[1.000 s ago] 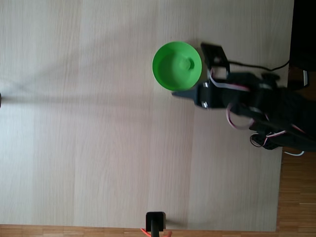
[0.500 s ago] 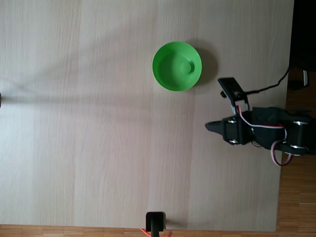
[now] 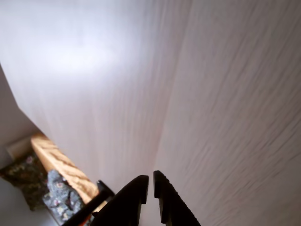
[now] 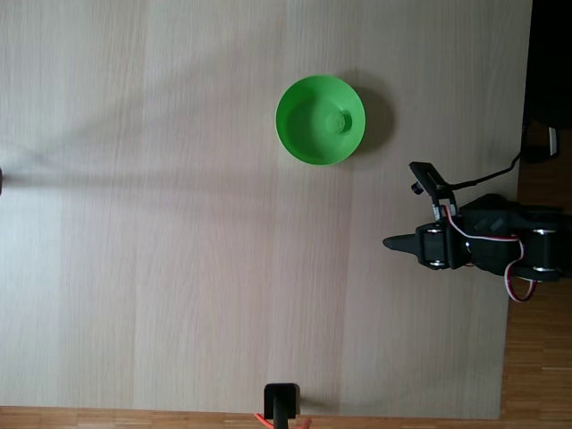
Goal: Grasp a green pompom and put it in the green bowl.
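One green bowl (image 4: 308, 121) holding one green pompom (image 4: 337, 121).

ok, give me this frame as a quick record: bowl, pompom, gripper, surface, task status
bowl: green bowl upright on the table, upper middle of the fixed view
pompom: green pompom lying inside the bowl, toward its right side
gripper: gripper empty, fingers together, lower right of the bowl and apart from it; in the wrist view it is above bare tabletop
surface: light wood table
task status: pompom in bowl, looks done
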### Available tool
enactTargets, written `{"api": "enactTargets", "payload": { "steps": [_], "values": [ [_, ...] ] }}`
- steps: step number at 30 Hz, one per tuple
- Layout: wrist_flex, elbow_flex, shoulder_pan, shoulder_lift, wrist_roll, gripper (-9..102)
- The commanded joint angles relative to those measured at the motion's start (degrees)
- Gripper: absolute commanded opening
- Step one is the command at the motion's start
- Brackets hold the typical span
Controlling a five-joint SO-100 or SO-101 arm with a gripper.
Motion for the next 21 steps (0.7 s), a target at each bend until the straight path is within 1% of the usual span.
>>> {"api": "enactTargets", "payload": {
  "steps": [1,14,21],
  "values": [
    [-0.18,0.62,-0.35,2.46,0.09,-1],
    [0.26,5.10,-0.44,8.26,-0.26,-1],
    [-0.26,5.10,-0.44,10.37,-0.26,-1]
  ]
}}
